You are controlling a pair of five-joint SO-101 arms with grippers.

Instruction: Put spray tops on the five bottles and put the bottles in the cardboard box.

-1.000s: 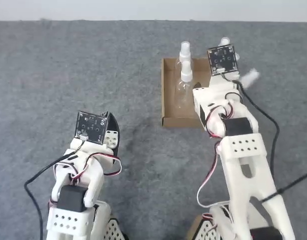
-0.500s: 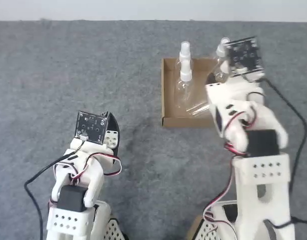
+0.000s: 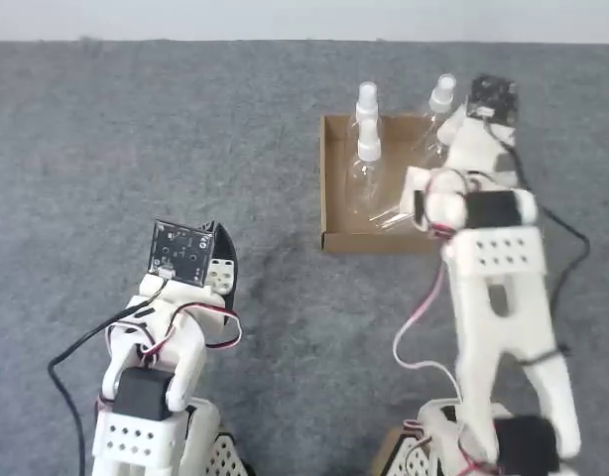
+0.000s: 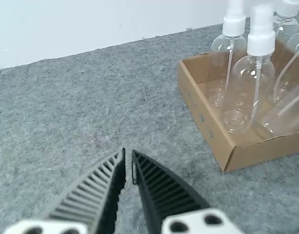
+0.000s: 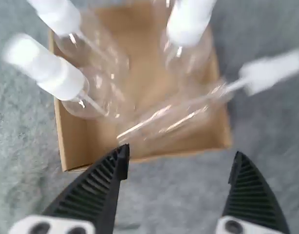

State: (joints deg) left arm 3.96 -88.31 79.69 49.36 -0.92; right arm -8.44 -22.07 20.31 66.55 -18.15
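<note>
Grey felt covers the desk (image 3: 185, 119), and a white wall runs along its far edge.

1. Box. The box (image 3: 325, 183) sits in the far half of the desk, right of centre. Its top is open.

2. Bottles. Four clear bottles can be counted in the box, each fitted with a white spray top.
- Far-left bottle (image 3: 367, 99): upright, against the far wall of the box.
- Second bottle (image 3: 369, 151): upright, just in front of the first.
- Third bottle (image 3: 441, 95): upright, at the far right corner of the box.
- Fourth bottle (image 3: 389, 213): lying tilted across the near part of the box. In the right wrist view its spray top (image 5: 271, 73) projects past a side wall of the box.

3. Left claw. The left claw (image 4: 128, 158) is low over the near-left part of the desk, well apart from the box. Its jaws are almost closed, with a thin slit between them. It grips nothing.

4. Right claw. The right arm (image 3: 493, 258) stretches from the near edge of the desk towards the box. The right claw (image 5: 179, 153) hangs above the near wall of the box and points down. Its jaws are spread wide and it grips nothing. The fourth bottle lies below the claw, apart from both fingers.
</note>
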